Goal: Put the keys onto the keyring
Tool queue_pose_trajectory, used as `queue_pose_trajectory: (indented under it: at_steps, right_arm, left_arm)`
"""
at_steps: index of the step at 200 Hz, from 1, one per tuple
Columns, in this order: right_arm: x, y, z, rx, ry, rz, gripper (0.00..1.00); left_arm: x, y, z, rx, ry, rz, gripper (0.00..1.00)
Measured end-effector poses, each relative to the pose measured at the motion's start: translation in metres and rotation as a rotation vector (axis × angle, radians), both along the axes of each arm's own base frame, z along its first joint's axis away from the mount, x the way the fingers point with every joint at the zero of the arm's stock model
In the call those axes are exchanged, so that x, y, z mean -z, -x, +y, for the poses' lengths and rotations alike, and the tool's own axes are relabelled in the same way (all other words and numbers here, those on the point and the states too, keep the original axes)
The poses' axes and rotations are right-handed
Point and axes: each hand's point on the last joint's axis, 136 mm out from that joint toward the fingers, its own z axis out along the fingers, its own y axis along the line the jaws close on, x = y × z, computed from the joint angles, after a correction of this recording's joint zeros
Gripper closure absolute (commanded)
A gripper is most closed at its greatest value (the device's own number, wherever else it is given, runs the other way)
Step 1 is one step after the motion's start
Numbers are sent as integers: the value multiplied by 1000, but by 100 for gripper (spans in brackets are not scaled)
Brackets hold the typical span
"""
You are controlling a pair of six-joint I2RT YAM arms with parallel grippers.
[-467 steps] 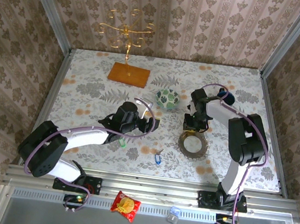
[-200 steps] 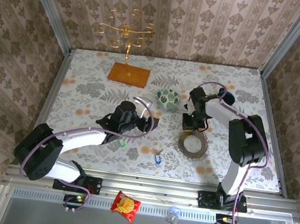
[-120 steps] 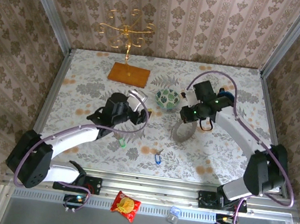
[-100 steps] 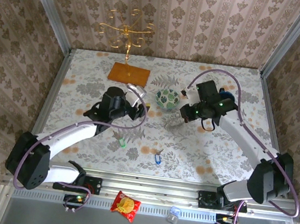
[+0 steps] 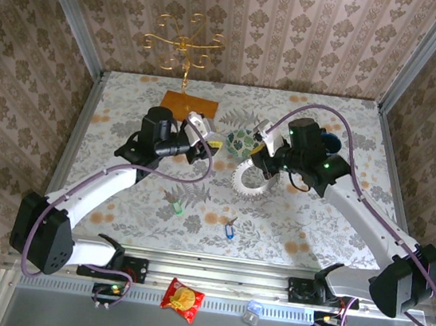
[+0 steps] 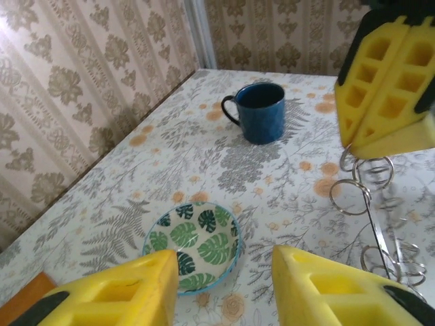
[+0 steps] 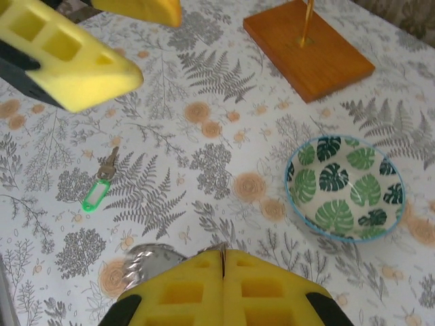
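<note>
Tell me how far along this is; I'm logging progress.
Done: nothing threaded yet. In hand: the right end effector is shut on the keyring, held off the table; the left end effector is open nearby. Left: green key and blue key lie on the table.

Lab test booth: wallpapered panels [image 5: 300,29] (aluminium-framed) around a floral table [image 5: 130,95].

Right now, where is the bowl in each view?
Top external: bowl just above centre.
Left wrist: bowl lower middle.
Right wrist: bowl right of centre.
Shared landmark: wooden base, near the bowl.
</note>
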Motion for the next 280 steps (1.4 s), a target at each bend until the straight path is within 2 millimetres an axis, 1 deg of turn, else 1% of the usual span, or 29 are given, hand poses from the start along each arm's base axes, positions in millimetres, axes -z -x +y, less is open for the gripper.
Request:
queue_pose_trajectory:
  at_steps: [15,34,60,81,107,129,155,183,199,227,280]
  right_arm:
    - [-1,-1,4,-15,-7,-14,100]
    - [5,-2,11,-51,-4,-12,100]
    - [19,0,26,-143,4,-2,100]
    - [30,2,39,-228,13,-4,100]
    - [45,5,55,-321,29,0,100]
    - [52,7,64,-373,35,-1,100]
    - [51,10,69,-412,24,-11,100]
    - [46,11,73,-441,6,-34,100]
    - [45,14,75,-457,-4,-39,100]
    - [44,17,78,-481,-7,-49,100]
    - [43,23,83,-507,-9,-53,100]
  left_arm:
    - [0,8,-4,53,4,-5,54]
    - [6,15,-5,94,5,-6,55]
    - [18,11,6,84,-3,10,57]
    - [19,8,12,88,-8,-11,58]
    - [20,18,9,162,-16,-51,60]
    - [31,28,8,219,-28,-57,61]
    - [50,34,7,262,-52,-24,64]
    - [71,34,7,274,-82,17,64]
    - [78,34,7,279,-89,41,65]
    - [81,37,6,297,-82,55,65]
    - [76,47,3,351,-50,65,66]
